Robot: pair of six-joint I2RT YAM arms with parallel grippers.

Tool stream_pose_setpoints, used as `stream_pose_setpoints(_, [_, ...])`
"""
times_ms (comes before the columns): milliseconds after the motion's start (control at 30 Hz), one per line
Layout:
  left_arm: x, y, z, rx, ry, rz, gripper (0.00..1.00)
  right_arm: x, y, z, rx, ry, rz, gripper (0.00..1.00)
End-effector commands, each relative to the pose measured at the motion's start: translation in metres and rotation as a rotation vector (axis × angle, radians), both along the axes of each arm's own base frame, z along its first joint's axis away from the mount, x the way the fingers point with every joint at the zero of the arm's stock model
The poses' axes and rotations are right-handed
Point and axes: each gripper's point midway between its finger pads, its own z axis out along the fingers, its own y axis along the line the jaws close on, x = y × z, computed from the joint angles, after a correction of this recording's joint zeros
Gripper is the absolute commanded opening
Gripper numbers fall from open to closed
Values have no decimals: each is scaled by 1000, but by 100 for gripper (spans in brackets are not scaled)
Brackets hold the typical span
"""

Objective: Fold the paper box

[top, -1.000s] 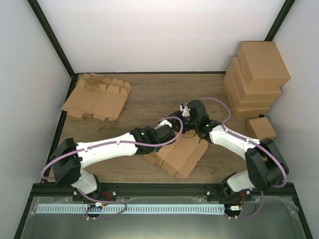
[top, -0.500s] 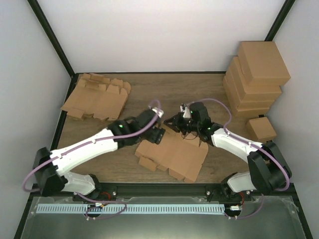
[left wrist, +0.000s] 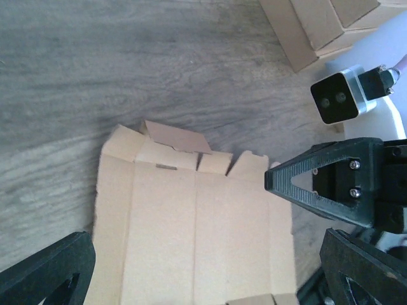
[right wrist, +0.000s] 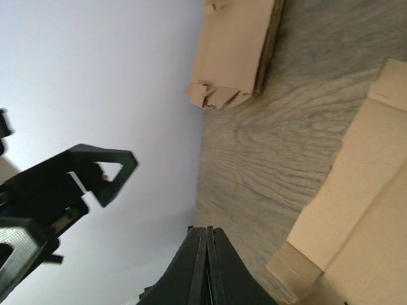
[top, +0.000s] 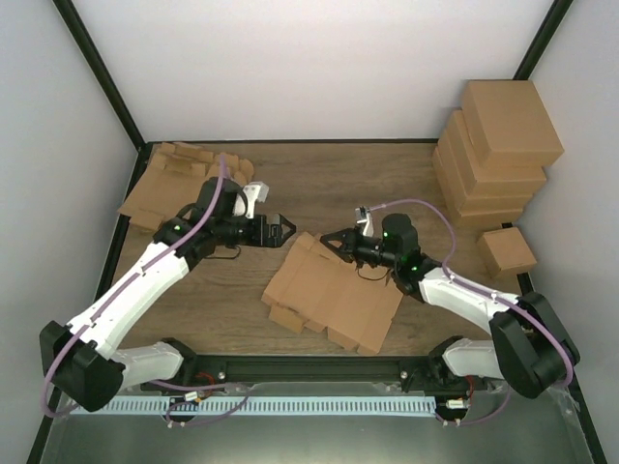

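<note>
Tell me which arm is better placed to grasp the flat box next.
Probably left: the left gripper is open beside the far corner of the flat box; the right gripper is shut on nothing.

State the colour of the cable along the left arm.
Purple cable; the top external view shows it best.

The wooden table [top: 329, 179] bears a flat, unfolded paper box [top: 334, 295] — behind-left of it a pile of flat blanks [top: 189, 188], to its right stacked folded boxes [top: 498, 145] and a small box [top: 507, 249].
</note>
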Motion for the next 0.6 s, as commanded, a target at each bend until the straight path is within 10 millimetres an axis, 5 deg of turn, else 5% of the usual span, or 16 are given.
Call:
stream_pose_setpoints(0, [-10,-8,10,-144,66,-94,100,-5,4,32,114,-143,29,1])
stream_pose_setpoints(133, [-6,1,5,-165,87,-84,100,-3,7,31,125,-160,40,1])
stream_pose_setpoints(200, [-1,10,-10,-117,99,-46,100,6,8,16,45,-90,20,3])
stream_pose_setpoints(333, [0,24,-59,6,179,7,98,16,2,-16,-145,37,-21,15])
stream_pose_setpoints(567, [-19,37,-141,50,319,116,91,-3,-8,-48,-161,117,-17,23])
